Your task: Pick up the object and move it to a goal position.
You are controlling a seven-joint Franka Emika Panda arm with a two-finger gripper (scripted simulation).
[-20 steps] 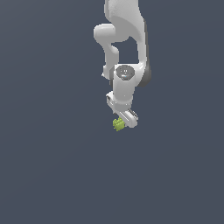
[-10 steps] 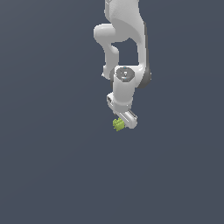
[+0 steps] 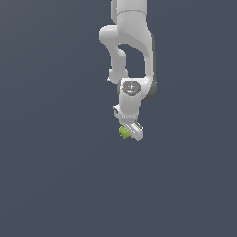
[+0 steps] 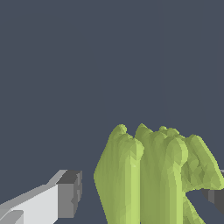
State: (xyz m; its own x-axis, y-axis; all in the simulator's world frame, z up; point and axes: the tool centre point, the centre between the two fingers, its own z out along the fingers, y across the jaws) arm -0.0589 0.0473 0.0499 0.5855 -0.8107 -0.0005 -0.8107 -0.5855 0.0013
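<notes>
Exterior view: the object [image 3: 124,132], a small lime-green bumpy lump, was shown at the tip of the gripper [image 3: 131,131], against the plain dark worktop [image 3: 55,176], presumably so that it could be carried to the goal. In the wrist view the object [image 4: 153,175] lay between the fingers [image 4: 65,194], ridges lengthwise along them; whether they pinched it could not be told.

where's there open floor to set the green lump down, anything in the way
Nearly everywhere: the flat grey ground shows bare on both sides of the arm and below the gripper. The only crowded spot is at the gripper itself, where the green lump sits between the fingers.
</notes>
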